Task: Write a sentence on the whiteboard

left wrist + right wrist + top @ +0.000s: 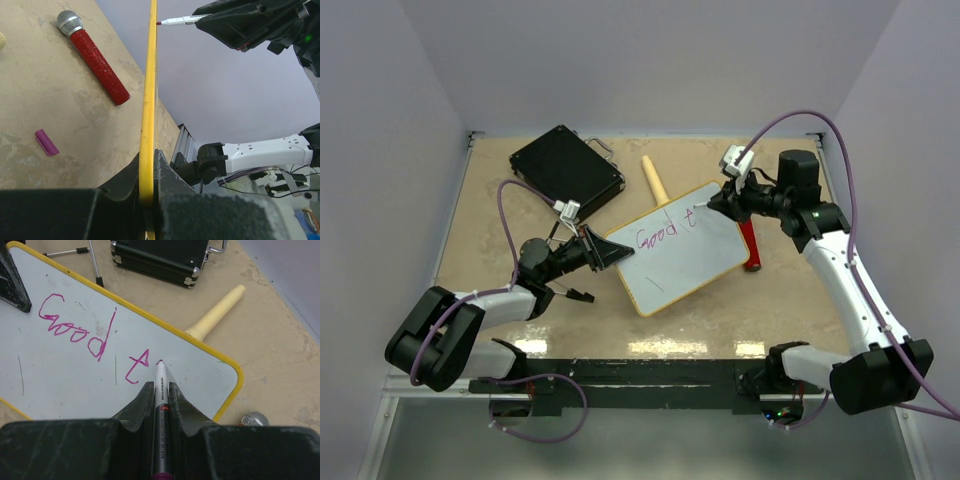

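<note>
The right gripper (160,390) is clamped on the marker (160,371). The tip meets the whiteboard (705,262) mid-table, just past the "t" of the sentence (75,332). The left gripper (603,252) pinches the board's yellow rim at the opposite short end (apparently steadying it). Unwritten surface lies onward along the board's long axis, nearest the right arm.

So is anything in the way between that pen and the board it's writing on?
Nothing visible. The marker in the right gripper has its tip at the whiteboard, just after the "t" of the sentence; the board beyond is bare. The left gripper clamps the far edge.
</note>
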